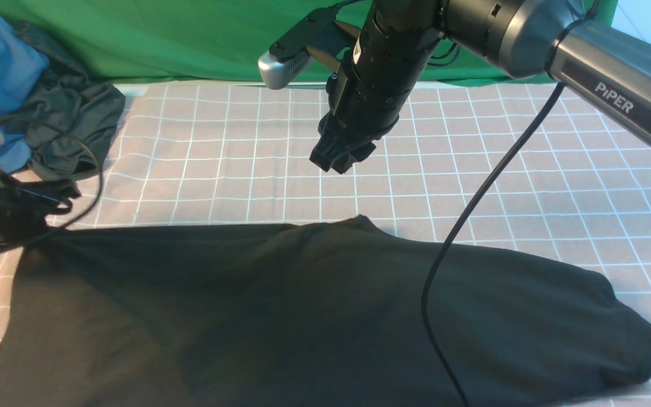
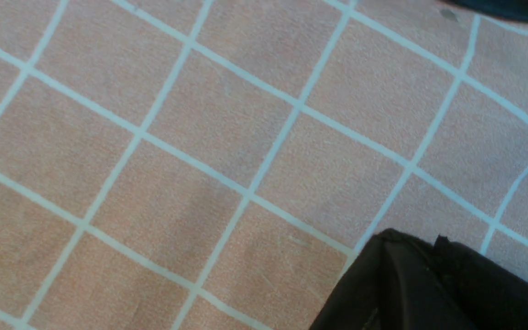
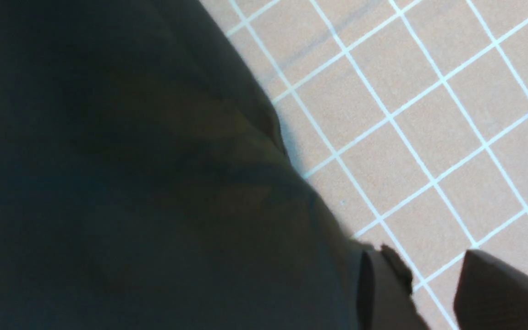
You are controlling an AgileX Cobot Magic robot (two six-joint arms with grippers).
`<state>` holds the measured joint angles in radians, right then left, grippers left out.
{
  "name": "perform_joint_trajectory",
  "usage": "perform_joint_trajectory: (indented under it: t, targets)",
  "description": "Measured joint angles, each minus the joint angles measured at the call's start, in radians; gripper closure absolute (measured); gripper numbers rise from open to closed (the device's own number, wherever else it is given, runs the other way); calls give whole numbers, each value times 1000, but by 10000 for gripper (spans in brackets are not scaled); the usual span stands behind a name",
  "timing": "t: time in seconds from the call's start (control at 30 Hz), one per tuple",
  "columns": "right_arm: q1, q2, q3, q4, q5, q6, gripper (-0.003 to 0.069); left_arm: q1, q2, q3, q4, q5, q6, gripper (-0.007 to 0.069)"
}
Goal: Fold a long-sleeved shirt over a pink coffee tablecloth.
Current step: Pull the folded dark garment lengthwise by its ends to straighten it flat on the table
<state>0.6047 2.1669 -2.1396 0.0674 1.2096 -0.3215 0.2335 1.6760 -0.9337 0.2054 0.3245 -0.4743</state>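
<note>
Note the long-sleeved shirt (image 1: 303,311) lying flat on the near part of the pink coffee tablecloth (image 1: 235,152). Bring the right tool (image 1: 341,161), half open and empty above the far edge, down onto that edge; pinch one layer only. Check the left tool (image 2: 413,238), closed near the left corner with cloth pinched in it, before lifting evenly
</note>
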Motion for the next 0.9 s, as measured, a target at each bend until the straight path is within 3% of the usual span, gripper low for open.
perform_joint_trajectory:
  t: [0.17,0.27,0.4,0.5,0.6,0.67,0.73,0.9]
  targets:
    - [0,0,0,0,0,0,389,21,0,0,7,-1,-12,567]
    - [0,0,0,0,1,0,389,23,-1,0,32,-2,-13,508]
    - [0,0,0,0,1,0,389,25,-2,-36,53,40,-13,363]
    - [0,0,0,0,5,0,389,26,-2,-107,-59,137,-9,259]
    - [0,0,0,0,5,0,389,8,-2,-175,-292,269,167,209]
    - [0,0,0,0,5,0,389,-36,1,-204,-458,360,386,210]
    - [0,0,0,1,6,0,389,-107,12,-216,-550,406,520,211]
    - [0,0,0,1,7,0,389,-260,79,-256,-569,405,601,211]
